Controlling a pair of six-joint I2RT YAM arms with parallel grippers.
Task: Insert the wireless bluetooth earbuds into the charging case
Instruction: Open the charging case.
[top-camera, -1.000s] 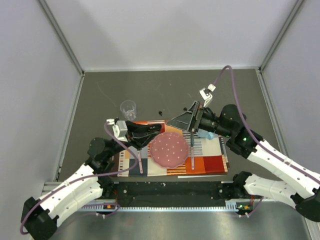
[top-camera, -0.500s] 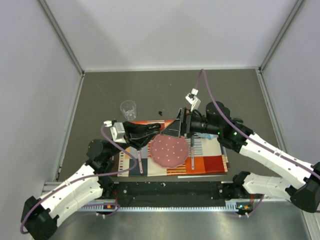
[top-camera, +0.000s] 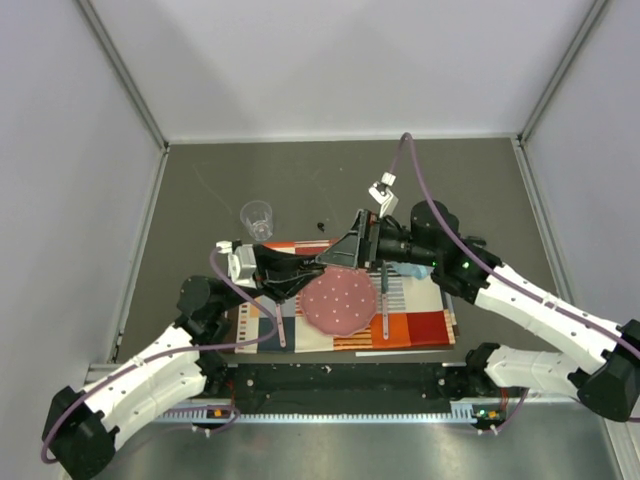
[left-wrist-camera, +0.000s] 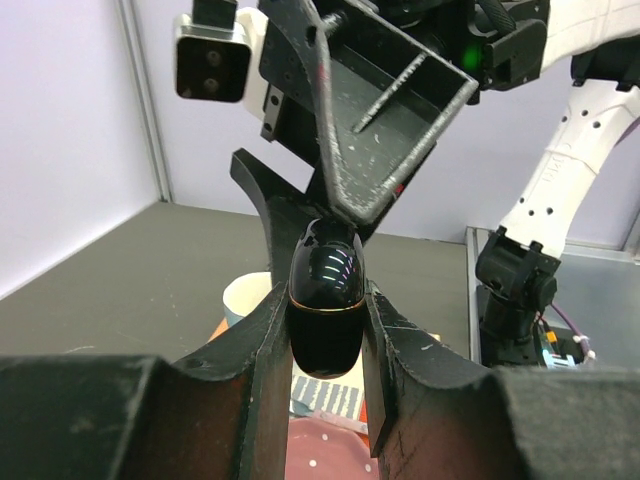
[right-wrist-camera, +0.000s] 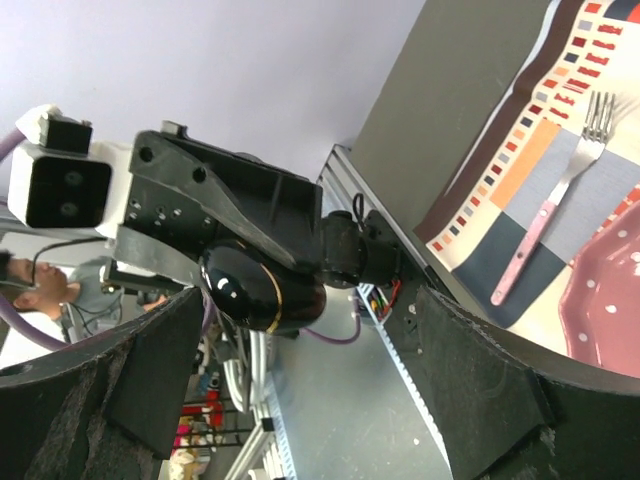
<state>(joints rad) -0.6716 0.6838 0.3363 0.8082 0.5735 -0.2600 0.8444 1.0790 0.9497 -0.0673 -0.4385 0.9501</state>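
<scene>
Looking down from the top camera, the left gripper (top-camera: 318, 262) hung over the far edge of the patterned placemat (top-camera: 420, 325), beside the pink plate (top-camera: 340, 300). The right gripper (top-camera: 342, 250) met it tip to tip from the other side. The charging case was lost among the black parts there. The earbuds (top-camera: 320, 226) showed only as a tiny dark speck on the bare table (top-camera: 200, 190) beyond the mat, not far from the clear cup (top-camera: 257, 217).

In the left wrist view, the charging case (left-wrist-camera: 327, 300), glossy black with a thin gold seam and its lid down, stood upright with the left fingers clamped on its two sides. One finger of the right gripper hung just above its top; contact could not be told.

In the right wrist view, the right fingers (right-wrist-camera: 110, 400) stood wide apart with nothing between them. The case sat off their tips in the left gripper's grasp. A pink-handled fork (right-wrist-camera: 560, 190) lay on the mat beside the plate.
</scene>
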